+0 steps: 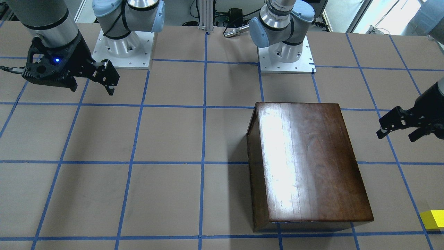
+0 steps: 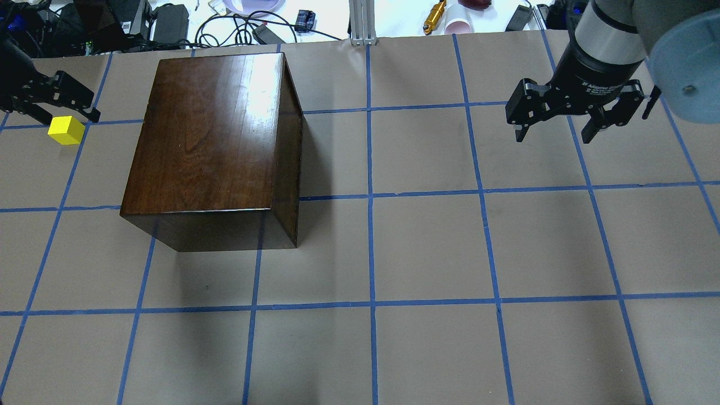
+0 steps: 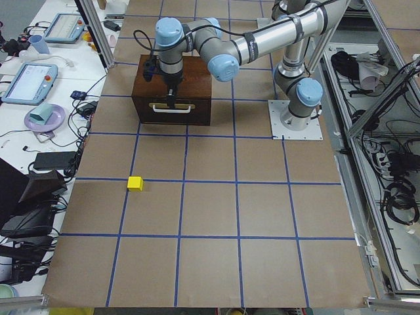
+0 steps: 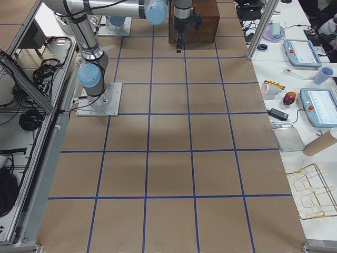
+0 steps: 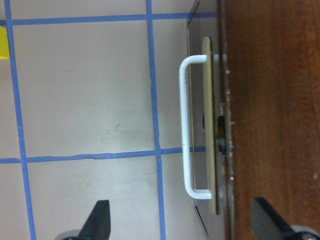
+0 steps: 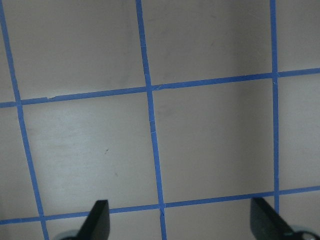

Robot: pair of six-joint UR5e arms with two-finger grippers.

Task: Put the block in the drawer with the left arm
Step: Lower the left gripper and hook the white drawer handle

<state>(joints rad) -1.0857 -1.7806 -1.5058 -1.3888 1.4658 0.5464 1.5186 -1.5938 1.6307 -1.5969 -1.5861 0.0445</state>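
The brown worktop (image 2: 427, 247), gridded with blue tape, carries the glossy dark cabinet (image 2: 208, 140). From above and from the front-facing camera only the cabinet's top and plain sides show. Its drawer (image 3: 172, 111) appears in the side camera by the robot's left, lying flush with the cabinet. The left wrist camera shows the drawer's white handle (image 5: 186, 125) up close on a brass plate.

The left arm (image 3: 262, 42) reaches over the cabinet, and its pincer (image 1: 396, 135) hangs just off the handle side, fingers spread apart and holding nothing. The right arm (image 2: 607, 34) hangs well away from the cabinet's opposite side. Its pincer (image 2: 554, 136) is likewise apart over bare worktop.

The yellow block (image 3: 135, 184) sits on the worktop out from the cabinet's handle side, apart from it. The overhead view makes it seem close under the left pincer, but the side view shows a clear gap.
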